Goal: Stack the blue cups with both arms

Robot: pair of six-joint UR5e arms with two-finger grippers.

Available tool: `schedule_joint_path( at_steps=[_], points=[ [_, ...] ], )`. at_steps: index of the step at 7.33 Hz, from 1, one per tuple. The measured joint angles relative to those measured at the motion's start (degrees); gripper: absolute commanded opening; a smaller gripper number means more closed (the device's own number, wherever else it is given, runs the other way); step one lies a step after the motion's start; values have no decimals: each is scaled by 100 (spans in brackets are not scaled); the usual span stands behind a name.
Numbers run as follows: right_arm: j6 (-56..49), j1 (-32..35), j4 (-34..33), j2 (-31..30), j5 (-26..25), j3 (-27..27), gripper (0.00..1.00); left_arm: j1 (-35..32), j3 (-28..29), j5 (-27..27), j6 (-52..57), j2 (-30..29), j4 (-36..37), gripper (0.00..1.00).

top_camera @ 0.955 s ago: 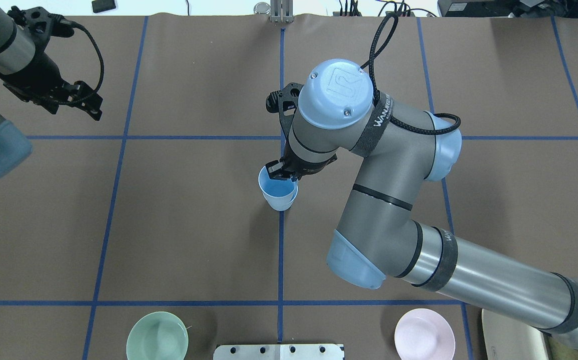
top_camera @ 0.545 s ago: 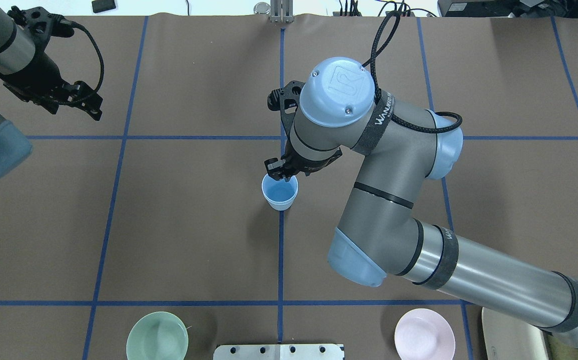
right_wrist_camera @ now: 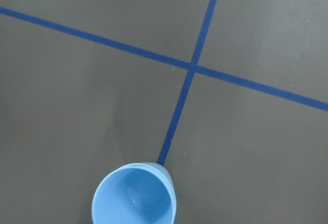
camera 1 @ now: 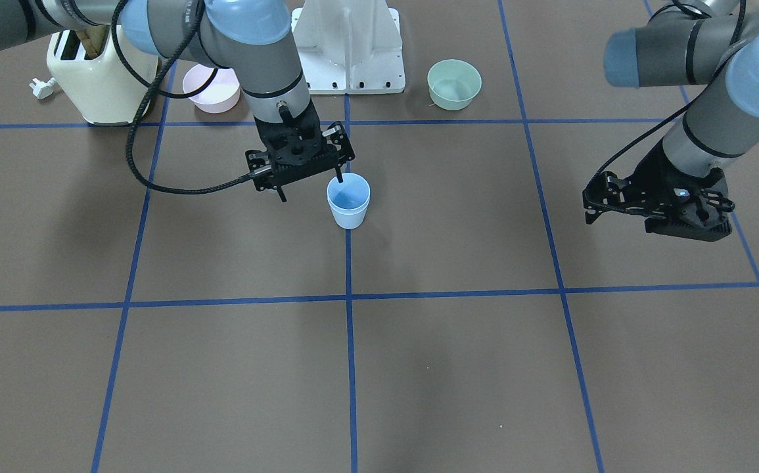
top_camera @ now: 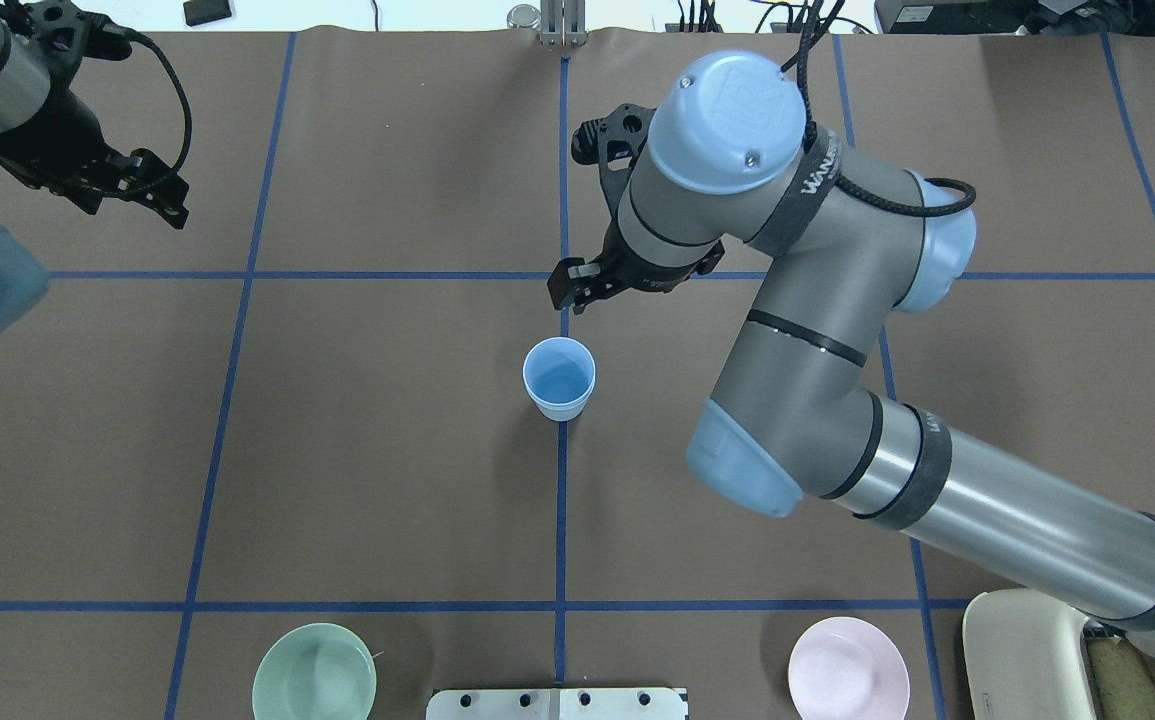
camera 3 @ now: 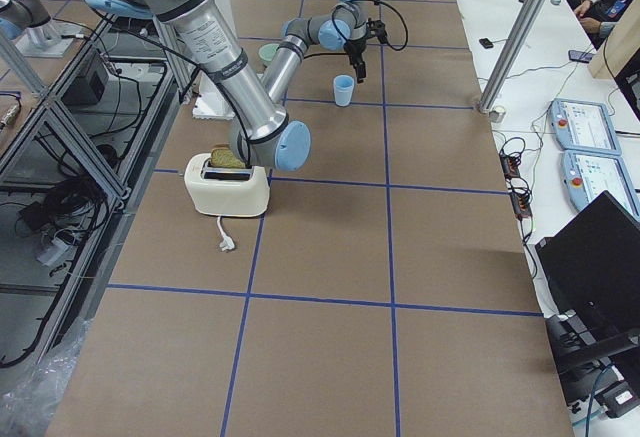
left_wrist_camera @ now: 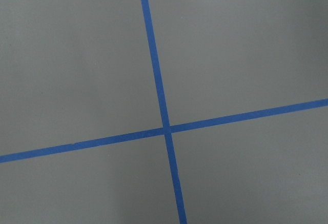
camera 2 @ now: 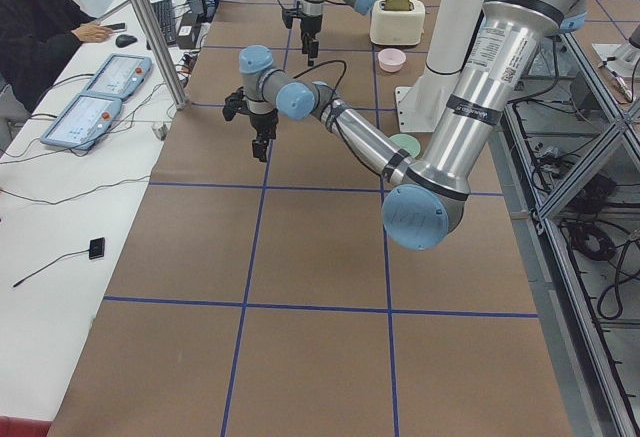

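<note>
One pale-blue cup shape (top_camera: pixel 559 378) stands upright on the centre tape line; it also shows in the front view (camera 1: pixel 348 200) and the right wrist view (right_wrist_camera: pixel 134 196). I cannot tell whether a second cup sits nested inside it; no other blue cup is in view. My right gripper (top_camera: pixel 577 291) is open and empty, raised above and just beyond the cup; in the front view (camera 1: pixel 310 186) one fingertip hangs near the rim. My left gripper (top_camera: pixel 159 198) hovers far off at the table's left, empty and apparently open (camera 1: pixel 665 220).
A green bowl (top_camera: pixel 314 672) and a pink bowl (top_camera: pixel 848 668) sit near the robot's base, either side of the white mount (camera 1: pixel 349 46). A cream toaster (camera 1: pixel 100 72) stands by the pink bowl. An operator sits at a side desk (camera 2: pixel 40 27).
The right gripper let go of the tilted cup, which now stands upright. The gripper rose and drew back from it. The left arm shifted slightly up and away.
</note>
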Motion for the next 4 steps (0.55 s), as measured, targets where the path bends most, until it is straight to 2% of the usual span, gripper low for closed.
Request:
schedule_joint_path(
  at_steps=[2, 4],
  points=[
    [12, 676, 555, -342, 16, -1, 100, -386, 60, -70, 537, 103, 63, 98],
    [-153, 1449, 785, -677, 181, -99, 100, -918, 152, -237, 1374, 300, 179, 98]
  ],
)
